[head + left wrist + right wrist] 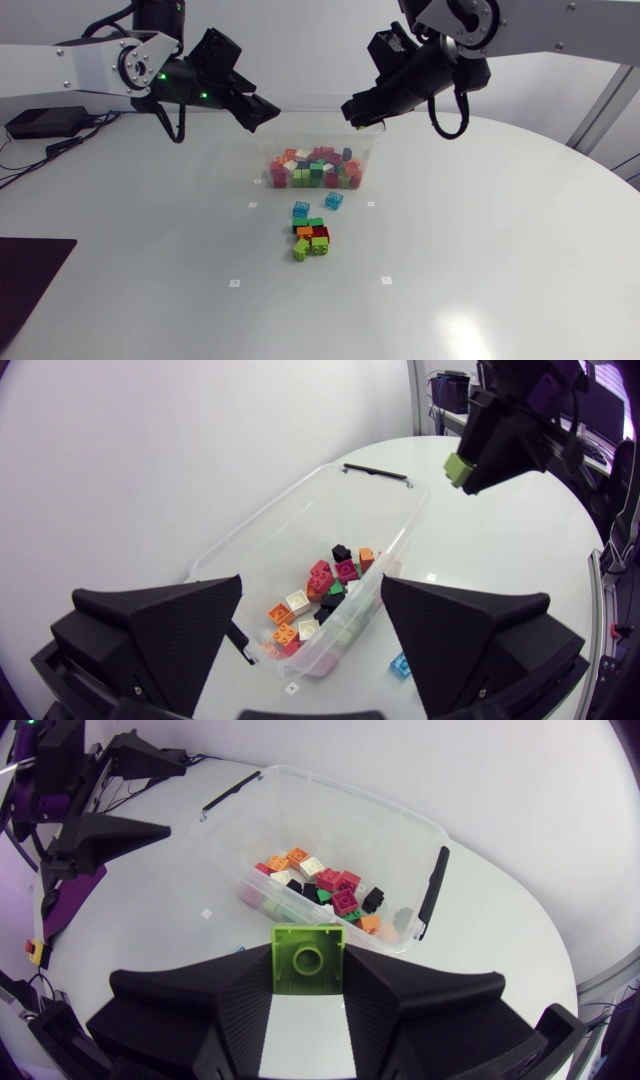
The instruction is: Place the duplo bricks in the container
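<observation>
Since my right pincer (362,112) is closed on a lime-green brick (308,955), its two fingers pressing the brick's sides with the hollow underside facing up, the job now is simply to let it go in the right spot. It hangs high, near one end of the clear container (340,792), and from the left wrist view it looks to be over or just outside that end rather than over the middle. I would carry it inward until it sits plainly above the heap of bricks (325,885) inside, lower it a little so it does not bounce off them, and only then spread the fingers. The black handle (433,890) clipped on that end wall is the one edge I might clip on the way in. My left pincer (258,110) hovers by the opposite end of the container, fingers wide apart and holding nothing; it is well apart from the right one, so I judge no clash over the opening. On the white surface (480,260) in front of the container wait two blue bricks (301,209) and, near them, a tight cluster (311,238) of green, orange, red and lime-green ones.
</observation>
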Tool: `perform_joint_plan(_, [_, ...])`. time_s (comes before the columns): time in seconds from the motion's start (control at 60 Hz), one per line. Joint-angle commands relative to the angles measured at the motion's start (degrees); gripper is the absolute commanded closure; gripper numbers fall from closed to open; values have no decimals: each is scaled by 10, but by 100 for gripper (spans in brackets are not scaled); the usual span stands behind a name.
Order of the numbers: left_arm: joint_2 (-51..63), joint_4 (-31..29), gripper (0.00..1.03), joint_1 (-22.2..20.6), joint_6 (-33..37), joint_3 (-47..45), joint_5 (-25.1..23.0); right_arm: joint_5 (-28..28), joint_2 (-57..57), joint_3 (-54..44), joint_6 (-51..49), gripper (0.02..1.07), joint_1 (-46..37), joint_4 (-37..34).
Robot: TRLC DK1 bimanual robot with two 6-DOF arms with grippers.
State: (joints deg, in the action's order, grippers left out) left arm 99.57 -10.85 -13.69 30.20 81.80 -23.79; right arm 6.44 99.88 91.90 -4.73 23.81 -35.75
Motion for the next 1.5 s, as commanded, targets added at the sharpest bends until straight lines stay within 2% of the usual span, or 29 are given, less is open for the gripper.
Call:
perform_joint_plan(0.0, [-25, -20, 6, -5, 37, -40, -13, 6, 26, 28, 0, 78, -6, 8])
perform_joint_plan(0.233, [-49, -62, 7, -22, 108, -103, -20, 13, 59, 58, 3, 78, -20, 23])
perform_joint_plan(0.35, [-49, -82, 7, -47, 148, -141, -20, 14, 81, 75, 2, 78, -27, 39])
perform_joint_plan(0.467, [-45, -92, 7, -63, 159, -154, -17, 20, 103, 96, 2, 78, -32, 43])
perform_joint_plan(0.8, [-8, -105, 7, -116, 188, -191, 36, 20, 169, 178, -3, 77, -37, 40])
perform_joint_plan(0.883, [3, -108, 7, -125, 194, -195, 46, 19, 195, 210, -4, 60, -39, 30])
perform_joint_plan(0.95, [10, -113, 7, -130, 197, -196, 51, 18, 213, 232, -5, 52, -42, 21])
perform_joint_plan(1.067, [28, -128, 7, -145, 192, -183, 72, 17, 232, 261, -5, 25, -46, 11])
perform_joint_plan(1.117, [31, -130, 7, -150, 186, -180, 74, 17, 233, 266, -5, 18, -47, 9])
perform_joint_plan(1.267, [45, -174, 7, -165, 137, -137, 77, 19, 218, 263, -7, 12, -56, 5])
perform_joint_plan(1.367, [46, -198, 7, -176, 88, -109, 91, 21, 192, 239, -7, 12, -61, 5])
perform_joint_plan(1.483, [78, -277, 8, -176, 21, -40, 97, 24, 153, 195, -12, 12, -65, 6])
